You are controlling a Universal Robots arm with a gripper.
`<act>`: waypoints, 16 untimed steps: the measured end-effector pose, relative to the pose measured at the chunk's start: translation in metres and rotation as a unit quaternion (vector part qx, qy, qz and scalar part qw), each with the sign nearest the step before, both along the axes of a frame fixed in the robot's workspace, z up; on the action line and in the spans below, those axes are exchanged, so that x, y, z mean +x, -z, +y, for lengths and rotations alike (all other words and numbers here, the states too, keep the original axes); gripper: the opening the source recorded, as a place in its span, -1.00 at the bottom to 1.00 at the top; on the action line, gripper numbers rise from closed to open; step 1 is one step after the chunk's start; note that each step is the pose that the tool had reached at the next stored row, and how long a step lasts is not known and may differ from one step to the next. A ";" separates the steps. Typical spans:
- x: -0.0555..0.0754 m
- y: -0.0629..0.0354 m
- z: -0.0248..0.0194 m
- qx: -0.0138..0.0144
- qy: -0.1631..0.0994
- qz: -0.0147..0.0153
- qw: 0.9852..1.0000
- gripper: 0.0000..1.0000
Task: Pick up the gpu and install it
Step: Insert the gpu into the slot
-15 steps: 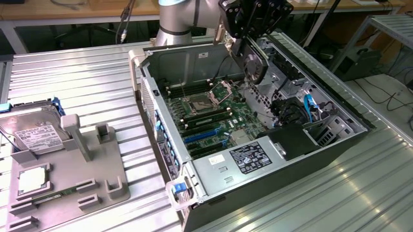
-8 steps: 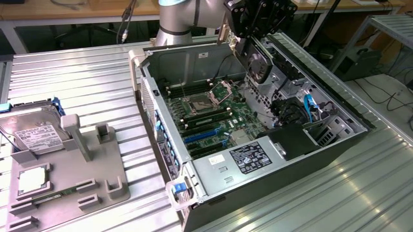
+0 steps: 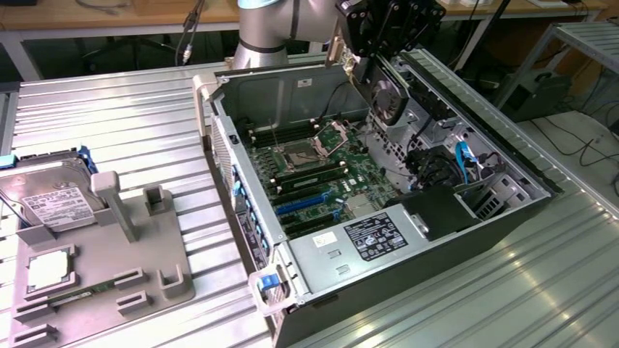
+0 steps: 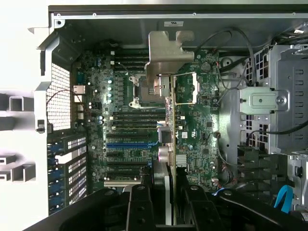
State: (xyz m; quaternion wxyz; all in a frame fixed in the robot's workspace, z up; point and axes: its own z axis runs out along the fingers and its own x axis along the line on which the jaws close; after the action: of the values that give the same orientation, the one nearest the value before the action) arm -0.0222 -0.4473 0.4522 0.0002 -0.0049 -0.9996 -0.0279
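Ribbed metal sheeting covers the bench, on which an open computer case is laid on its side. The gpu is held upright over the far part of the case, above the motherboard, and is clamped between the narrowed jaws of the gripper. A hard drive is propped in a grey holder at the exterior view's left.
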 end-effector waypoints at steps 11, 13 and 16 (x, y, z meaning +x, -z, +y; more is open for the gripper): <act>0.000 0.0000 0.0000 0.000 -0.034 0.000 0.999 -0.40; 0.000 0.0000 0.0000 0.000 -0.048 0.000 0.999 -0.40; 0.000 0.0000 0.0000 0.000 -0.074 0.000 0.997 -0.40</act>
State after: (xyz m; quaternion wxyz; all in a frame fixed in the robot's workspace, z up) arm -0.0222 -0.4473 0.4522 0.0022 0.0686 -0.9973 -0.0278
